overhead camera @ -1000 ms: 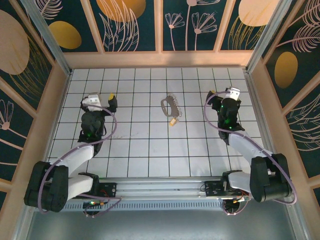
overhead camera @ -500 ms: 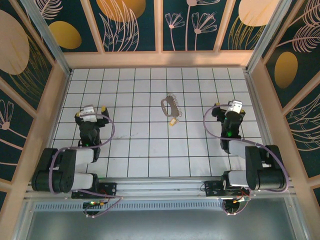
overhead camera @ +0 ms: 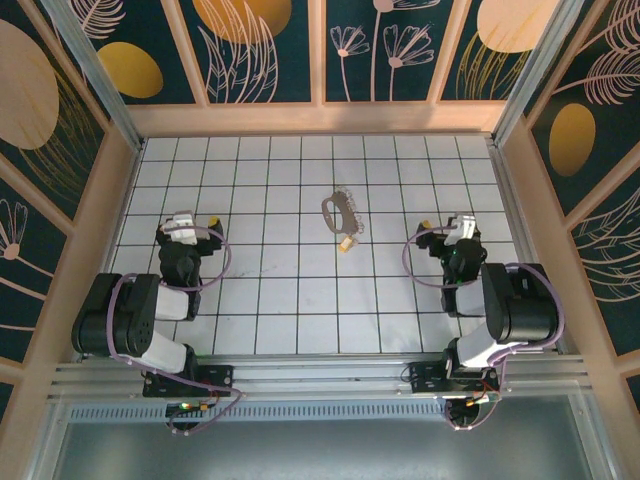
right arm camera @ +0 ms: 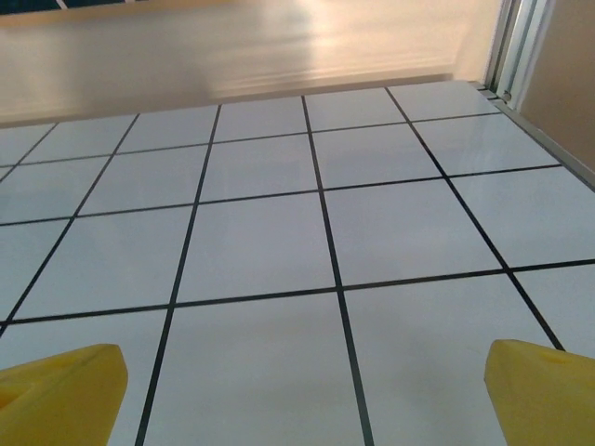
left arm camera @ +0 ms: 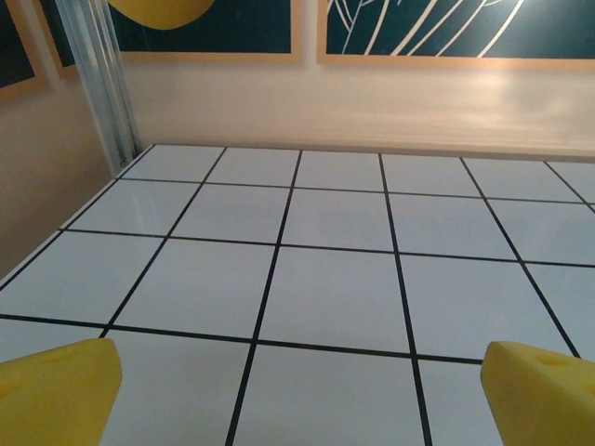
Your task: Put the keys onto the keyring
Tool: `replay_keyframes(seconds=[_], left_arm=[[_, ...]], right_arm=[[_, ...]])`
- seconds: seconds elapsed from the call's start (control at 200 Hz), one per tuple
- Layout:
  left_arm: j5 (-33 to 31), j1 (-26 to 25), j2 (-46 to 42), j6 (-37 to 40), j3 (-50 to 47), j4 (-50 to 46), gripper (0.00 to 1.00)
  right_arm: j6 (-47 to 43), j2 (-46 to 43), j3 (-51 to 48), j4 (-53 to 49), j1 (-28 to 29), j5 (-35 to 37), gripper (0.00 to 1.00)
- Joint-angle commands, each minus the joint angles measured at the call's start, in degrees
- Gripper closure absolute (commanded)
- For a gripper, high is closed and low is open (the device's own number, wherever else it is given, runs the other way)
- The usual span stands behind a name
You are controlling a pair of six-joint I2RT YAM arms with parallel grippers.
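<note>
We are looking across a white tiled floor (overhead camera: 300, 290) with thin black grid lines, spreading out ahead of the left gripper (left arm camera: 297, 395) and the right gripper (right arm camera: 302, 390) alike. Ahead of both, a pale wooden skirting (left arm camera: 372, 102) is closing off the floor, and above it dark teal panels (overhead camera: 260, 50) are showing gold discs and pale leaf drawings. Left of the left gripper, a ribbed aluminium post (left arm camera: 98, 84) is rising in the corner. Right of the right gripper, a metal edge strip (right arm camera: 521, 74) is running along the side wall (right arm camera: 567, 84). Soft light is glancing off the tiles.
</note>
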Motion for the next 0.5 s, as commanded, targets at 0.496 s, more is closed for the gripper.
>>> replay_keyframes(seconds=[0.496], left_arm=[[-0.7,1.0,0.4,-1.5,1.9,0.3,0.01]], right_arm=[[1.5,0.2,2.6,1.0,-1.2,-1.9,0.01]])
